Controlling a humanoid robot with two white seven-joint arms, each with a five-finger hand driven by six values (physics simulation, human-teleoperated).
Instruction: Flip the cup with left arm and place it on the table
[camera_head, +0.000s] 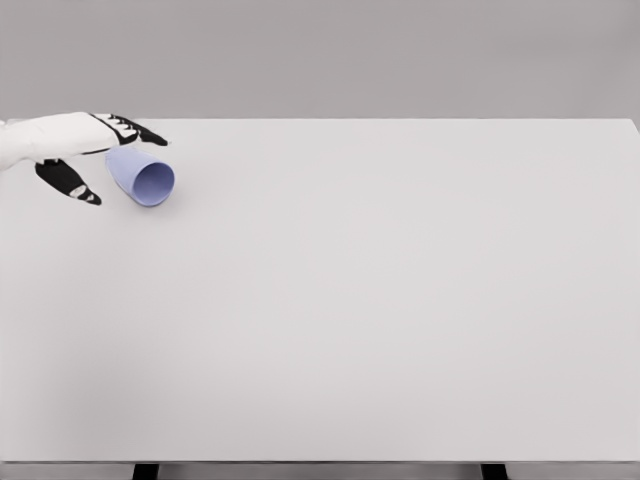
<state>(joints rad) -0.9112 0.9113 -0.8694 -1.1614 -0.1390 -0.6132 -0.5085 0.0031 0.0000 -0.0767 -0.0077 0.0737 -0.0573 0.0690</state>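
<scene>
Smooth lavender cup (142, 177) tipped sideways, left robot hand (85, 150) around it, matte white table (380, 300)

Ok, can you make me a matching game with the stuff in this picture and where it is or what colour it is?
Things:
1. cup
2. left hand
3. table
4. wall

Descriptions:
A. plain grey, behind everything
B. white with black fingers, reaching in from the left edge
C. light blue, tipped over, its opening facing the camera
D. big, white and flat

Pairs: 1-C, 2-B, 3-D, 4-A
</scene>
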